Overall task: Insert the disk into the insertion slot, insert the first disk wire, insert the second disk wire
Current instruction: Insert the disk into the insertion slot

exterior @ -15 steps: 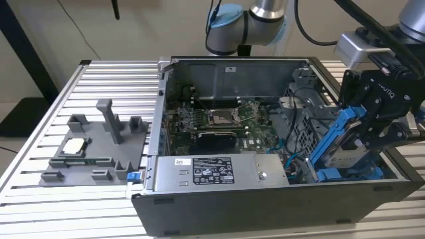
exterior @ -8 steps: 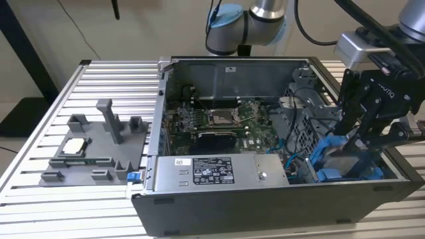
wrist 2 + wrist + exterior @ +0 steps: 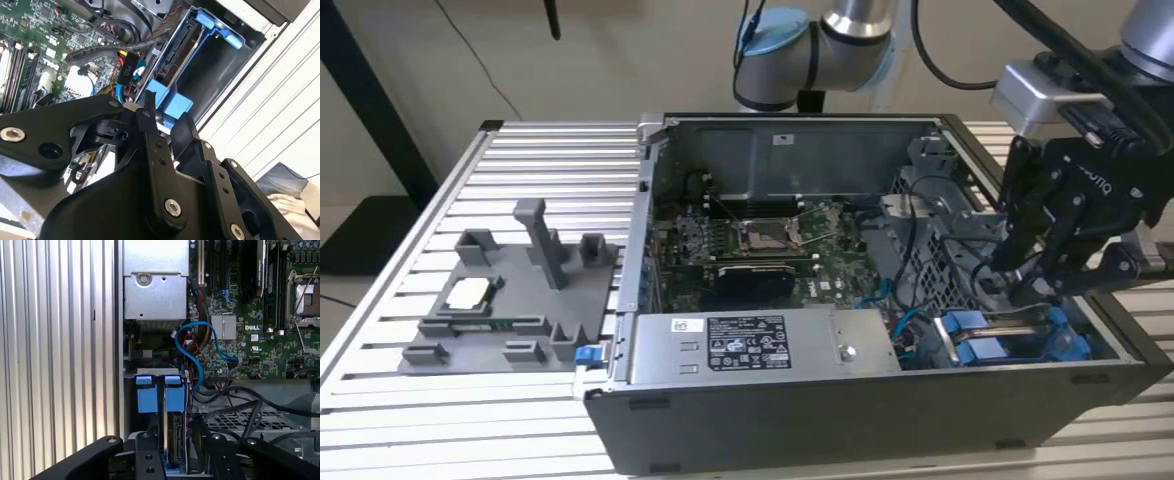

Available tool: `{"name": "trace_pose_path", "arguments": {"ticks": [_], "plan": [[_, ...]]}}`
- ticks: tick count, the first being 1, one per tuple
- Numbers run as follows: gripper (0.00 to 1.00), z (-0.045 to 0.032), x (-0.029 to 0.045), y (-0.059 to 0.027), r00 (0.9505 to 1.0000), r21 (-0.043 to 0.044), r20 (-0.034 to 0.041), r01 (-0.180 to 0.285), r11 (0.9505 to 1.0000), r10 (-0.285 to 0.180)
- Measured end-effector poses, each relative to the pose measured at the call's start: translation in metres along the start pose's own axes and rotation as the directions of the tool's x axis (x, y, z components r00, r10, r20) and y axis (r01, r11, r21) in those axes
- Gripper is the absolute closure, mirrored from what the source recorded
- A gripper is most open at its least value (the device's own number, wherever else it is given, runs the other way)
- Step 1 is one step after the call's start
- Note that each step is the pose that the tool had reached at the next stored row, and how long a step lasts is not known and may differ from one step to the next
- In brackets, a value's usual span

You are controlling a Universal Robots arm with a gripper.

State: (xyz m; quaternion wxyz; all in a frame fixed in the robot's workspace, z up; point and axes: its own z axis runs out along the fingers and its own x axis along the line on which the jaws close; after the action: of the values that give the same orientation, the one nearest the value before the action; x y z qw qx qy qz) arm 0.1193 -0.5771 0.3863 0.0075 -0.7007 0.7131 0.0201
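The disk stands on edge in its blue carrier frame inside the insertion slot, at the case's front corner on the exterior view's right. My gripper hangs just above the inner end of the disk, reaching down into the case. In the second wrist view the gripper sits right at a blue corner of the carrier. A black wire with a plug and a blue wire lie beside it. The blue wire loops up over the motherboard.
The open computer case lies on a slatted metal table. Inside are the motherboard and the silver power supply. A grey fixture plate sits on the exterior view's left. Black cables cross near the slot.
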Motion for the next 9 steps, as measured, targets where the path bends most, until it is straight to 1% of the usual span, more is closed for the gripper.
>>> {"name": "trace_pose_path", "arguments": {"ticks": [5,9], "plan": [[0.60,-0.0053,-0.0038,0.0002,1.0000,0.0001,-0.0027,0.000,1.0000,0.000],[0.60,-0.0053,-0.0141,0.0003,1.0000,0.0003,-0.0026,0.000,1.0000,0.000]]}}
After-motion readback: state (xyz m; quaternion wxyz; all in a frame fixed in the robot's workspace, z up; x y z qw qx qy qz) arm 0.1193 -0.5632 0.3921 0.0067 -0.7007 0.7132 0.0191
